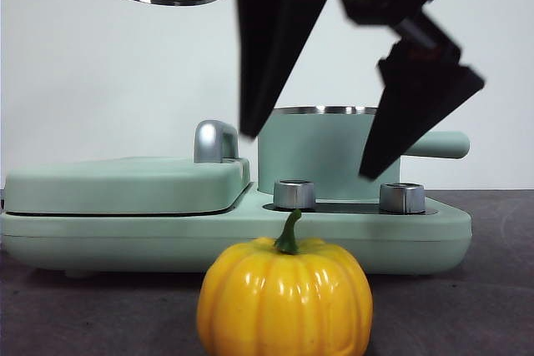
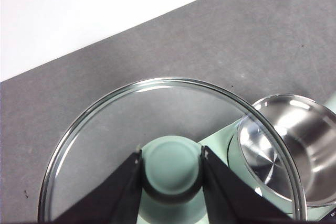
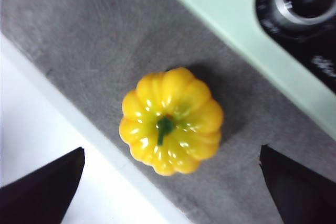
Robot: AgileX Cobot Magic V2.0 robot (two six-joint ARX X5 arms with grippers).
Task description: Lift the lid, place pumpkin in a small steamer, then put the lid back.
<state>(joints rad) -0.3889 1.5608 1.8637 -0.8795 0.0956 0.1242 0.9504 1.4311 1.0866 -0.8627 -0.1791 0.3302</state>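
On the dark table surface (image 1: 484, 289), directly in front of the appliance, the pumpkin (image 1: 284, 298) sits upright with its curved green stem pointing up. It touches neither the appliance base (image 1: 250, 235) nor any gripper. Its skin is glossy and ribbed, so it will probably be hard, light and somewhat slippery; the rounded flanks give the jaws little flat area. The recommended hold is across the widest part of the body, jaws seated in opposing grooves between ribs. The stem looks too thin and curved for a dependable grasp.

The right gripper (image 3: 170, 182) hangs above the pumpkin with its jaws spread wide, one on each side and well clear of the fruit. In the front view its two dark jaws (image 1: 359, 97) stand in front of the small steamer (image 1: 321, 152).

The small steamer stands behind the pumpkin on the appliance, uncovered; its steel interior (image 2: 294, 145) appears empty. Two steel knobs (image 1: 294, 194) sit on the panel below it, and the flat griddle cover (image 1: 125, 183) lies beside it.

The left gripper (image 2: 171, 169) is pressed against the mint-green knob of the lid (image 2: 131, 114), holding the glass disc high and off to one side of the pot. Glass is fragile and should be kept clear of the descending arm.
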